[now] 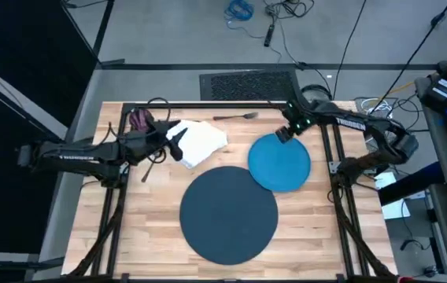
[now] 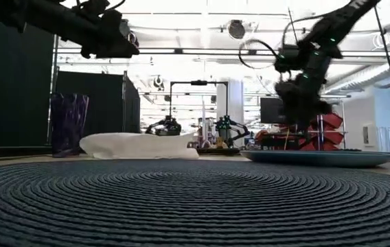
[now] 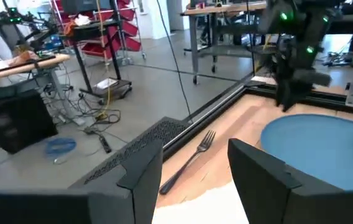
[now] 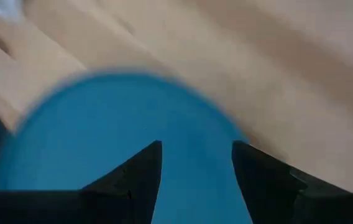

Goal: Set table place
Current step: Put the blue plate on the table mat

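The dark blue round mat [image 1: 228, 214] lies flat in the middle of the wooden table [image 1: 318, 236]. The bright blue plate [image 1: 279, 162] lies on the table at the mat's far right rim. My right gripper [image 1: 286, 132] hovers open over the plate's far edge [image 4: 133, 99], touching nothing. The white folded napkin [image 1: 198, 141] lies far left of the mat. My left gripper [image 1: 178, 141] is open, raised above the napkin's left end [image 3: 217, 205]. Beyond the napkin lies the metal fork [image 3: 189, 162]. The purple cup [image 2: 68, 123] stands upright at the far left.
A thin utensil [image 1: 151, 167] sticks out from under the left arm. Bare wood lies left and right of the mat. Beyond the table's far edge a floor grate [image 1: 247, 82] and cables [image 1: 239, 9] show; workbenches and red bins [image 2: 318, 134] fill the room.
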You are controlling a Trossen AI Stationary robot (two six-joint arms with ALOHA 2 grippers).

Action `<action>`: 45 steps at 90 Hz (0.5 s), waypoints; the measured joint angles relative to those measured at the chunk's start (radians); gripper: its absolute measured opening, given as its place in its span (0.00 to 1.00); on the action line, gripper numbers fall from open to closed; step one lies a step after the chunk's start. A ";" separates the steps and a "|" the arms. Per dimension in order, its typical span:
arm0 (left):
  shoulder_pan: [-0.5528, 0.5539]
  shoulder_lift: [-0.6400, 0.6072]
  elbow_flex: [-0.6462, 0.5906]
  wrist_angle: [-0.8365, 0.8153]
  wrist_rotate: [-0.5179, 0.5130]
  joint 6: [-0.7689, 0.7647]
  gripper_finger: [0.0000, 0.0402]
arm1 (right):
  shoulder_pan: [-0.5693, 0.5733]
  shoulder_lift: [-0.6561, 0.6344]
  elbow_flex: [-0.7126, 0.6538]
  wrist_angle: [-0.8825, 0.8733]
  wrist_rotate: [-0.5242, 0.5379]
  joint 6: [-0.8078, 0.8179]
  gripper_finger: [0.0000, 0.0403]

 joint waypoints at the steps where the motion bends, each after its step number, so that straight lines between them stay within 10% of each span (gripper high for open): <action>1: 0.001 0.002 0.000 0.004 -0.007 0.000 0.42 | 0.000 -0.004 -0.011 0.000 0.000 0.004 0.45; 45: 0.014 0.006 0.000 0.059 -0.021 -0.008 0.42 | 0.004 -0.032 -0.178 0.141 -0.007 0.174 0.45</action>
